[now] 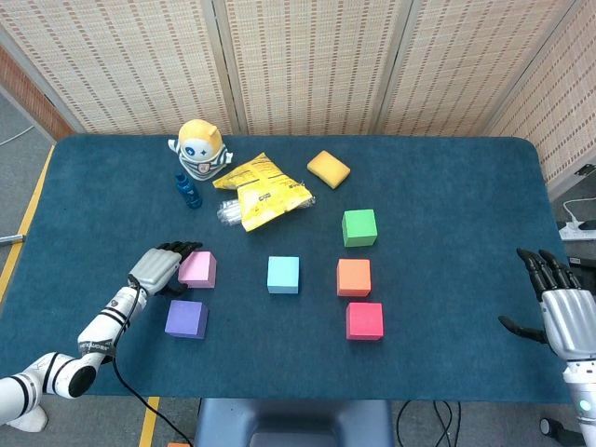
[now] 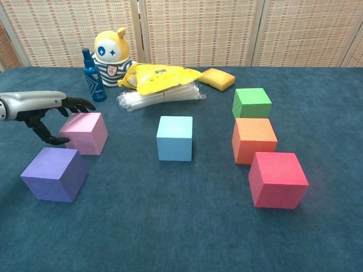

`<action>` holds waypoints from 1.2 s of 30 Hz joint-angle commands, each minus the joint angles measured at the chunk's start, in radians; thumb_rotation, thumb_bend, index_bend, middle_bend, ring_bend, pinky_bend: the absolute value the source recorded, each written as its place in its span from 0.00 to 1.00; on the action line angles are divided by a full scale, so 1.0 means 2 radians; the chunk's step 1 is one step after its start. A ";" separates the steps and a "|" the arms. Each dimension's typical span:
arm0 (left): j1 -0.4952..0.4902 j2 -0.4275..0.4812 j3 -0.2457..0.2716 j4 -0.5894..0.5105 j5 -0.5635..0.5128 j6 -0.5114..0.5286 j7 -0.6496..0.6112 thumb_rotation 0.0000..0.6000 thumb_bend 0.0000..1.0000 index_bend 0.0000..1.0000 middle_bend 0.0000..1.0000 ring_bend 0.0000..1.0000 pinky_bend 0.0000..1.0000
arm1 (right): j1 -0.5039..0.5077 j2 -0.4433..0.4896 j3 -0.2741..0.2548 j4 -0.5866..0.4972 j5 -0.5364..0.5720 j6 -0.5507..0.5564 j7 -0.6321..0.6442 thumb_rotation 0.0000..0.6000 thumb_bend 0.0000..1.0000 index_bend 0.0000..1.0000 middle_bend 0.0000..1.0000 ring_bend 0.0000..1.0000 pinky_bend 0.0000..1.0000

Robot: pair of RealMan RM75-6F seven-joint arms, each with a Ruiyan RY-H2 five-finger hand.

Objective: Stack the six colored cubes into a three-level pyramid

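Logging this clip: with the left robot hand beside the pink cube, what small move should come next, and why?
Probably close the left robot hand around the pink cube. Its fingers are spread at the cube's left side, not yet gripping, and all six cubes, including the purple cube, sit unstacked on the table.
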 commanded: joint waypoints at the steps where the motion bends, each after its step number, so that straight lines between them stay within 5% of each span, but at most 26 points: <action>1: -0.003 -0.011 -0.004 0.008 0.003 0.000 -0.023 1.00 0.37 0.27 0.31 0.30 0.34 | 0.000 0.000 0.000 0.000 0.000 0.000 0.000 1.00 0.16 0.05 0.22 0.18 0.29; 6: -0.011 -0.021 -0.008 0.014 0.017 0.009 -0.038 1.00 0.36 0.36 0.40 0.38 0.43 | -0.001 0.001 0.001 0.000 0.003 0.003 0.002 1.00 0.16 0.05 0.22 0.18 0.29; 14: -0.034 -0.044 -0.012 0.012 0.025 0.009 -0.026 1.00 0.36 0.37 0.40 0.38 0.43 | -0.005 0.003 0.000 -0.002 0.005 0.005 0.001 1.00 0.16 0.05 0.22 0.18 0.29; 36: -0.080 -0.086 -0.024 -0.005 -0.063 0.003 0.069 1.00 0.37 0.36 0.39 0.37 0.41 | -0.012 0.007 0.000 0.013 0.015 0.008 0.023 1.00 0.16 0.06 0.22 0.18 0.29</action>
